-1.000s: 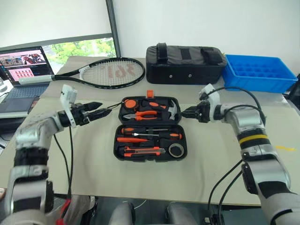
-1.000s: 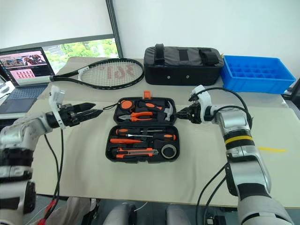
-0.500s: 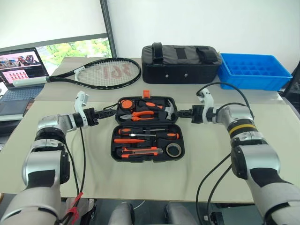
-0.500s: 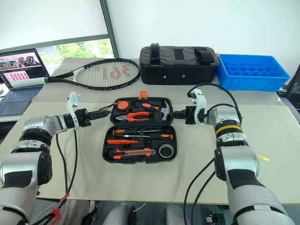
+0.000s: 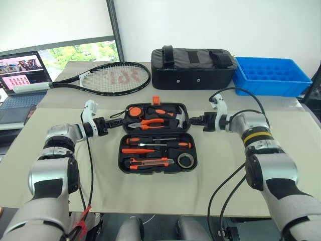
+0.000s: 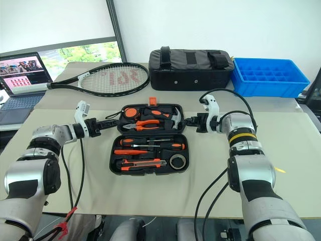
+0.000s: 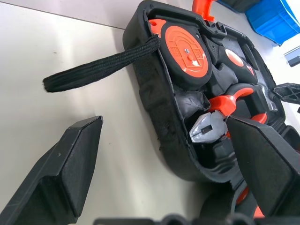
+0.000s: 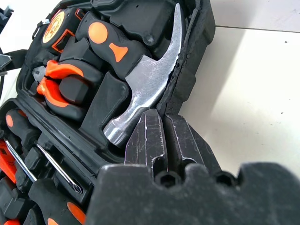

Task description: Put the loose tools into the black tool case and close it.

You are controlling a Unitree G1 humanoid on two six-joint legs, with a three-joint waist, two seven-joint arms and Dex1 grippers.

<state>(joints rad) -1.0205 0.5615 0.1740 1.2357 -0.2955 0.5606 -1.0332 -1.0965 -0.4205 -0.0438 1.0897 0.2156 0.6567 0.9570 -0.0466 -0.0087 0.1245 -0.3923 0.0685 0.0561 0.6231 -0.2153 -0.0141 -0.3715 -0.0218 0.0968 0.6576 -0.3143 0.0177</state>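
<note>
Left eye view: one case (image 5: 158, 135) lies open on the table (image 5: 225, 165) between the two grippers. Its near half holds two screwdrivers (image 5: 160, 144), one thin screwdriver (image 5: 140, 150), one knife (image 5: 150, 161) and one tape roll (image 5: 187, 160); its far half holds one hammer (image 8: 150, 89), one pair of pliers (image 5: 152, 121) and one tape measure (image 7: 183, 51). Left gripper (image 5: 114, 124), fingers spread wide, straddles the far half's left rim, gripping nothing. Right gripper (image 5: 192, 121), fingers closed, grips the right rim.
</note>
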